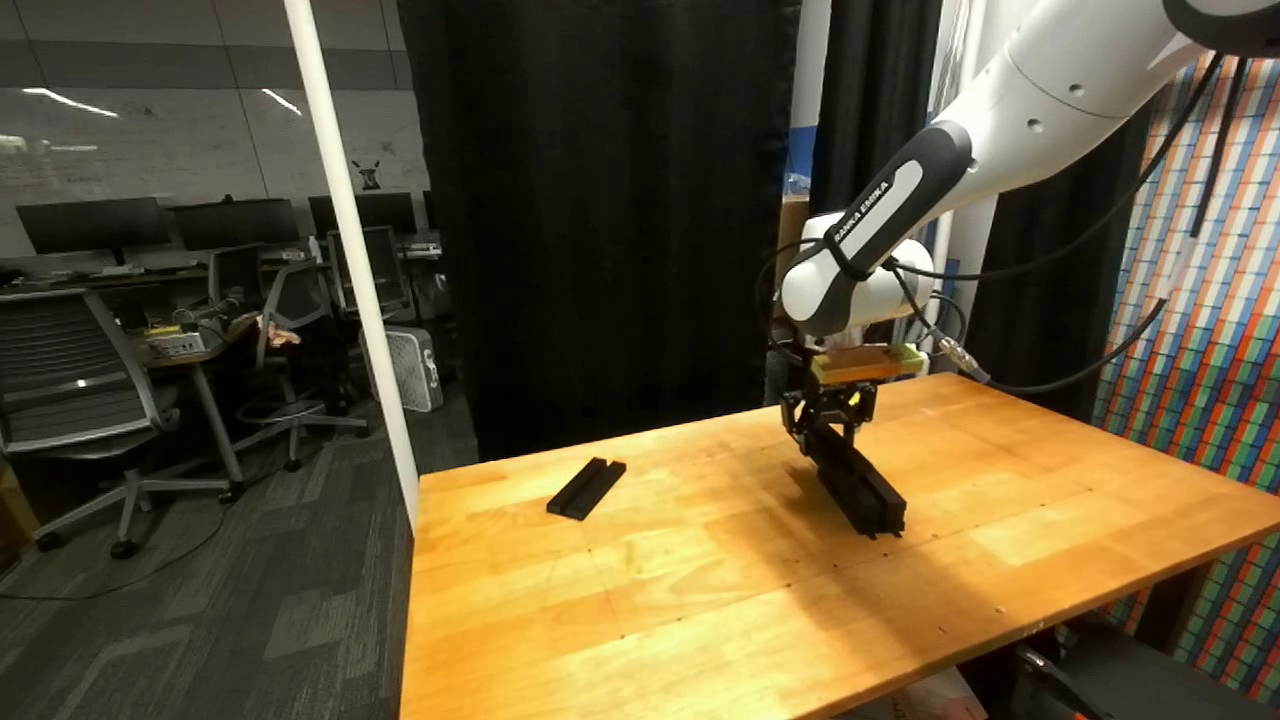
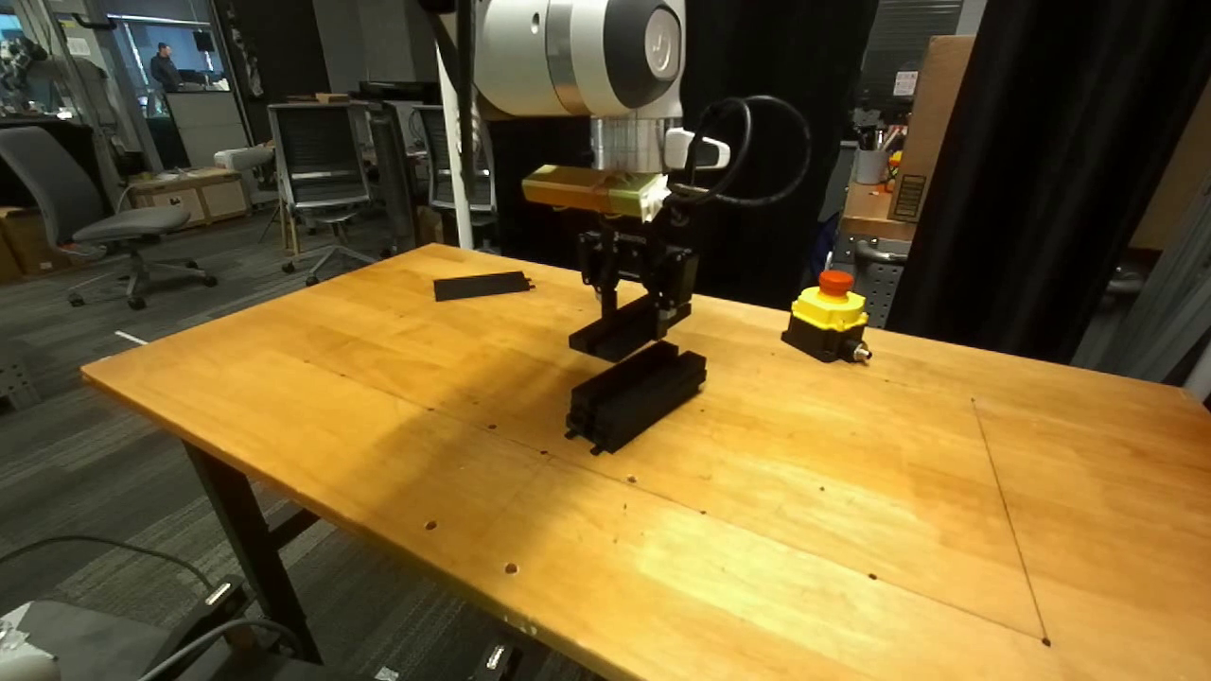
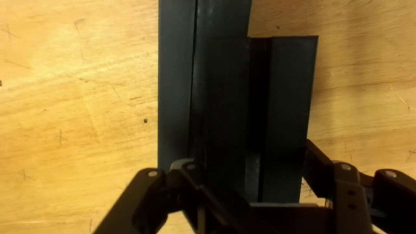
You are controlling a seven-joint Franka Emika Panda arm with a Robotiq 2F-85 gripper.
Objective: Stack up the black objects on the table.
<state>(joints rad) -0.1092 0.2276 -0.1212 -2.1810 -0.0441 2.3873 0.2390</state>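
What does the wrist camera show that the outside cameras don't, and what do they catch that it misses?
Only the wrist view: fine scratches in the wooden table, and a close overhead look at the held black bar.

Only the exterior views: the white arm, black curtains, chairs and a loose black bar; a red button shows in an exterior view.

Both share: the table, the gripper holding that bar, and the stack.
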